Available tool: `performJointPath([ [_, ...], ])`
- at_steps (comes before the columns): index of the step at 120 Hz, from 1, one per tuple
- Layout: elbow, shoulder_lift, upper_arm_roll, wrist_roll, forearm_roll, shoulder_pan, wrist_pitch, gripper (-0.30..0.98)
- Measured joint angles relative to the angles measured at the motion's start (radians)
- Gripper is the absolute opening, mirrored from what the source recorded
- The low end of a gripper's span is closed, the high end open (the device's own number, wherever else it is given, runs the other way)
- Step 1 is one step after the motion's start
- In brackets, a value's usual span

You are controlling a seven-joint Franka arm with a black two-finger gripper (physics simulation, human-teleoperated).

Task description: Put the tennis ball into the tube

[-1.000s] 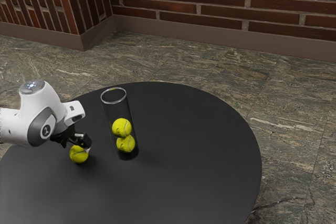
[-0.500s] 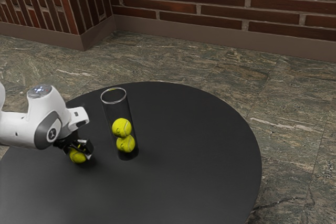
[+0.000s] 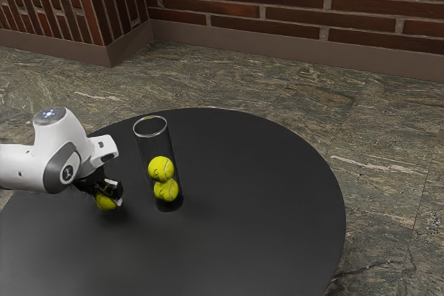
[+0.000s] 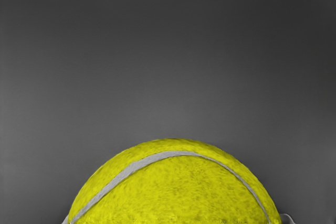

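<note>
Exterior view: claw [image 3: 108, 198] now gripping the tennis ball [image 3: 105, 202], lift just beginning

Half a second ago the hand was lower; it has since edged up, and the ball has risen slightly with it. The claw is clamped on the ball, a fingertip pressed to either side in the wrist view. That likely settles the grasp—carrying comes next.

The ball sits between the claw's fingertips, under the hand. Beside the claw, toward the exterior view's right, the tube [image 3: 156, 148] stands upright with two balls [image 3: 161, 169] inside. Its open rim is above the claw's level, so the hand must climb well before crossing—else it could knock the tube.
</note>
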Motion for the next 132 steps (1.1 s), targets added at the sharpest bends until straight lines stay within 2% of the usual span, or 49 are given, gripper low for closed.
performJointPath([
  [20, -0.014, -0.19, -0.025, -0.009, 0.013, 0.016, -0.07, 0.18],
  [24, -0.015, -0.241, -0.073, -0.012, 0.016, 0.064, -0.102, 0.16],
  [34, 0.008, -0.371, -0.277, -0.024, 0.027, 0.259, -0.209, 0.14],
  [48, 0.114, -0.444, -0.356, -0.047, 0.041, 0.319, -0.385, 0.12],
  [64, 0.289, -0.436, -0.392, -0.069, 0.044, 0.294, -0.578, 0.11],
  [82, 0.44, -0.334, -0.434, -0.078, 0.024, 0.262, -0.713, 0.14],
  [103, 0.514, -0.255, -0.482, -0.078, -0.004, 0.257, -0.785, 0.15],
  [132, 0.578, -0.175, -0.5, -0.074, -0.014, 0.258, -0.818, 0.15],
])
